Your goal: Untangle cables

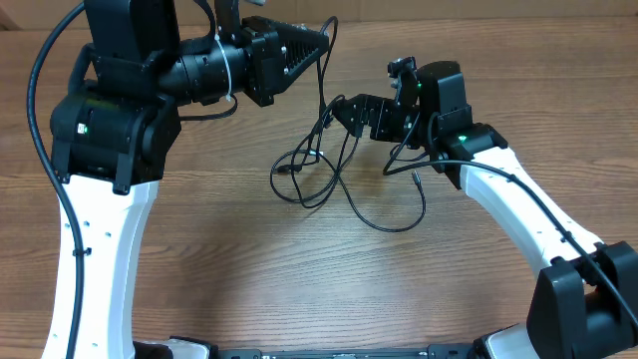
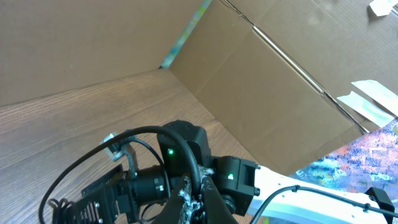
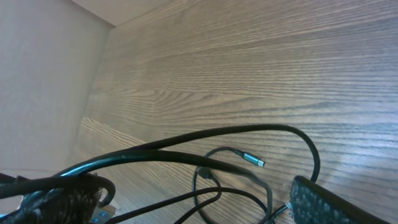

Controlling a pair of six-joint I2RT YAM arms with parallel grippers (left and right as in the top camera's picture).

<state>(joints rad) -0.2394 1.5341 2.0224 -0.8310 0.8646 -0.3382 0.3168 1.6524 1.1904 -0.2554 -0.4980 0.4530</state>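
Overhead, the wooden table (image 1: 299, 289) fills the frame, and both arms are cut off at the edges, the left arm (image 1: 110, 130) at the top and the right arm (image 1: 518, 199) at the lower right corner. A cardboard wall (image 2: 261, 93) takes up much of the left wrist view.

The cables (image 1: 329, 179) lie in loose, overlapping loops at mid-table, just below both grippers. One strand rises off the wood to the left gripper (image 1: 321, 40), whose fingers are closed and appear to pinch it. In the left wrist view those fingers (image 2: 208, 208) are cropped at the bottom edge, so the pinch is hard to make out.

The right gripper (image 1: 339, 110) is spread wide above the tangle. From its wrist, its fingers (image 3: 336, 202) show only as blurred corners, with cable strands crossing the gap between them ungripped. A silver-tipped plug (image 3: 254, 160) rests on the wood beyond.
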